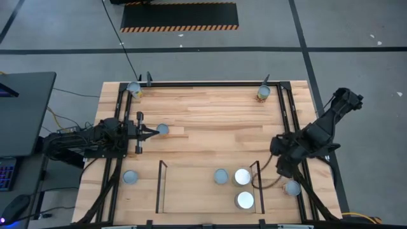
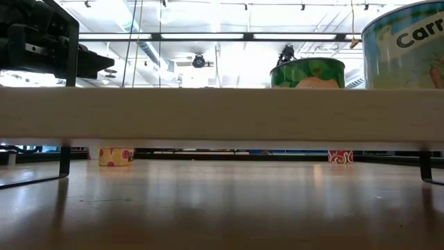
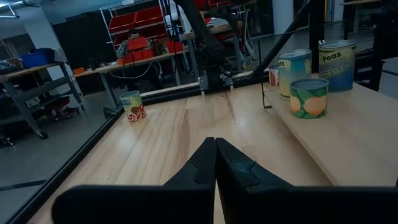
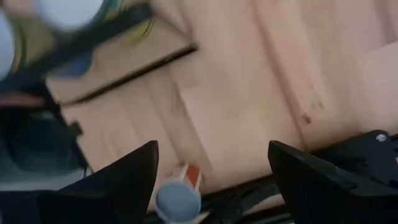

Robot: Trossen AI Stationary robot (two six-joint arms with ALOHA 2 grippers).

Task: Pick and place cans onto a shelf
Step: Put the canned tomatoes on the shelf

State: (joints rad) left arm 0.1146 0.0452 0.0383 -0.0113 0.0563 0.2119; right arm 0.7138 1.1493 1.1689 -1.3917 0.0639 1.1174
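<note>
Three cans stand in the light-wood shelf bay [image 1: 191, 191]: a grey-topped one [image 1: 220, 176] and two white-topped ones [image 1: 242, 176] [image 1: 245, 200]. They also show in the left wrist view [image 3: 309, 96]. Loose cans stand on the table [image 1: 203, 108] at the far left [image 1: 133, 88], far right [image 1: 263, 93], left middle [image 1: 163, 130], near left [image 1: 130, 177] and near right [image 1: 292, 187]. My left gripper [image 1: 152, 132] [image 3: 215, 146] is shut and holds nothing, its tips beside the left-middle can. My right gripper [image 1: 280, 166] [image 4: 214, 168] is open and empty, pointing down beside the shelf's right rail [image 1: 257, 184]; a red-labelled can [image 4: 177, 198] lies below it.
A black outer frame [image 1: 210, 83] runs round the table's far and side edges. Thin dark rails [image 1: 159, 186] bound the shelf bay. In the low view the shelf board [image 2: 222, 114] fills the foreground, with two cans [image 2: 307, 73] on it.
</note>
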